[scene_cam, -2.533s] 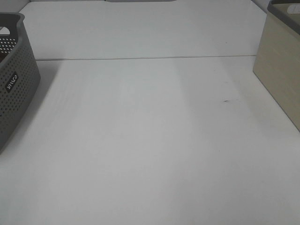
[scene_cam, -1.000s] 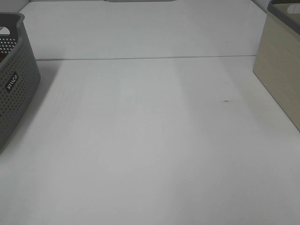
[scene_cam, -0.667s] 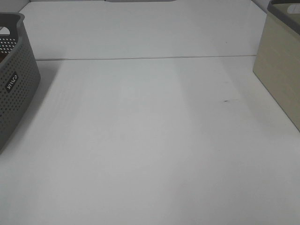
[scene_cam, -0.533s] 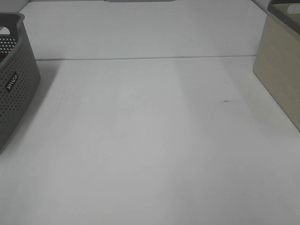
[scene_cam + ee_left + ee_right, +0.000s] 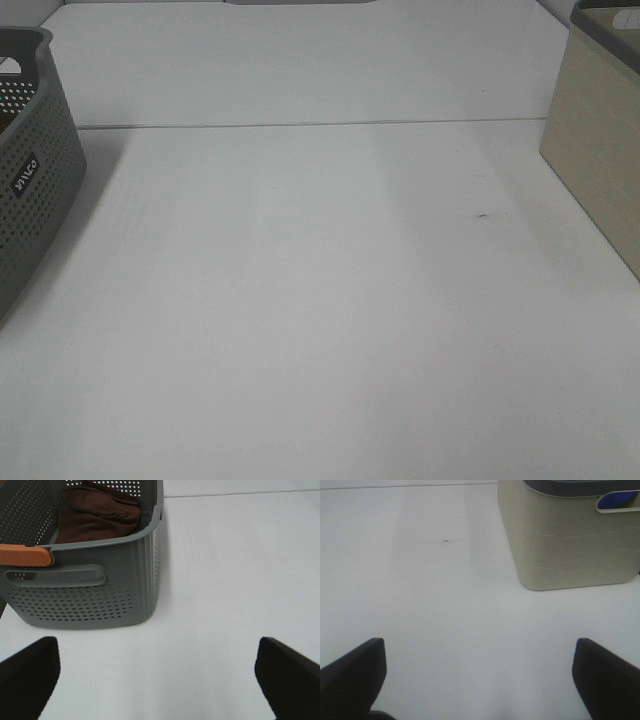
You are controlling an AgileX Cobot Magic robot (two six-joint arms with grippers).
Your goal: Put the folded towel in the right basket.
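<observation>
A folded dark brown towel [image 5: 97,517] lies inside the grey perforated left basket [image 5: 95,592], which also shows at the left edge of the exterior high view [image 5: 30,190]. The beige right basket [image 5: 565,540] with a grey rim and something blue inside stands at the right edge of the exterior high view [image 5: 600,150]. My left gripper [image 5: 160,680] is open and empty over the table, short of the grey basket. My right gripper [image 5: 480,680] is open and empty over the table, short of the beige basket. Neither gripper shows in the exterior high view.
The white table [image 5: 320,300] has a seam [image 5: 300,125] across its far part and a small dark mark [image 5: 485,214]. The grey basket has an orange handle [image 5: 25,555].
</observation>
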